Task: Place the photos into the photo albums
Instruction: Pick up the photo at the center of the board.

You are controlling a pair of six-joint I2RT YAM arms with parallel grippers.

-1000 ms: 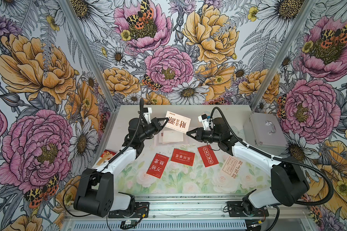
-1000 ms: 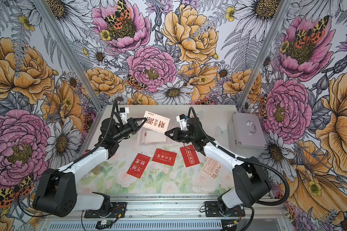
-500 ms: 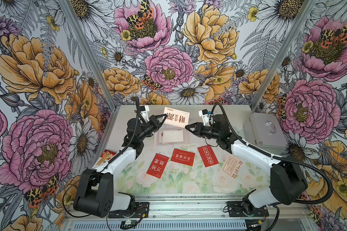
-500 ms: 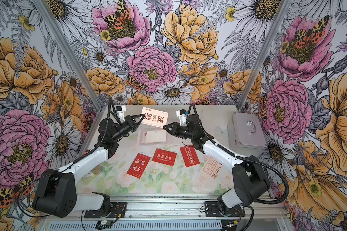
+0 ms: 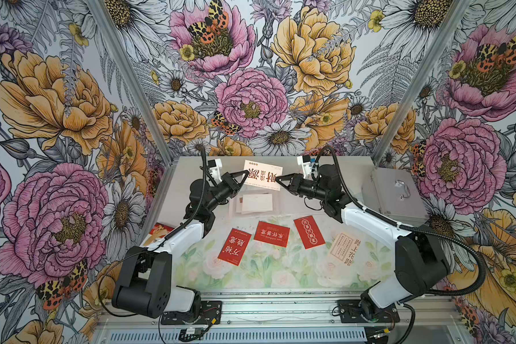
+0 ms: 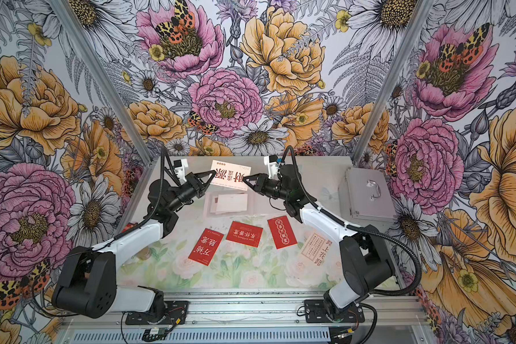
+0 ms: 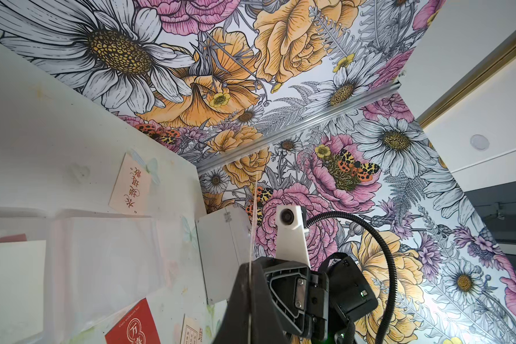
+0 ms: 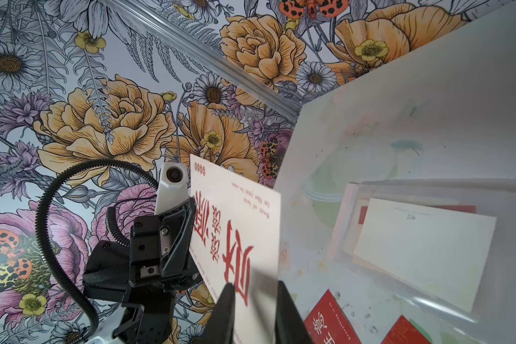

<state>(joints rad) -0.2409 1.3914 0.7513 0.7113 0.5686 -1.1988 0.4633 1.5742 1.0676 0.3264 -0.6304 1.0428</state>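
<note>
Both hands have gone a little toward the back edge of the tabletop (image 5: 325, 175). The right hand (image 5: 277, 180) was lower a second ago and has come up to the side of the cream card (image 5: 262, 175).

The left hand (image 5: 245, 175) is pinching the cream card by one short side. It holds the card up in the air over the back middle of the tabletop. In the left wrist view the cream card (image 7: 252, 232) shows only as a thin line between the two fingers pressed on it.

The right hand has its fingers a little apart, with the other short side of the card at the gap. I cannot tell if they touch it.

Under the held card lies the album (image 5: 235, 205), open and flat near the back middle. A pale card (image 5: 256, 202) sits in its clear page.

Closer to the front, three red cards lie apart from each other: one (image 5: 234, 247), one (image 5: 271, 233) and one (image 5: 309, 232). A printed cream card (image 5: 344, 248) lies toward the right edge, by the right arm. The left wrist view shows one more small card (image 7: 130, 184) near the album.

A silver case (image 5: 393, 193) sits by the right edge. A red-and-white box (image 5: 160, 230) sits at the left edge, partly behind the left arm.
</note>
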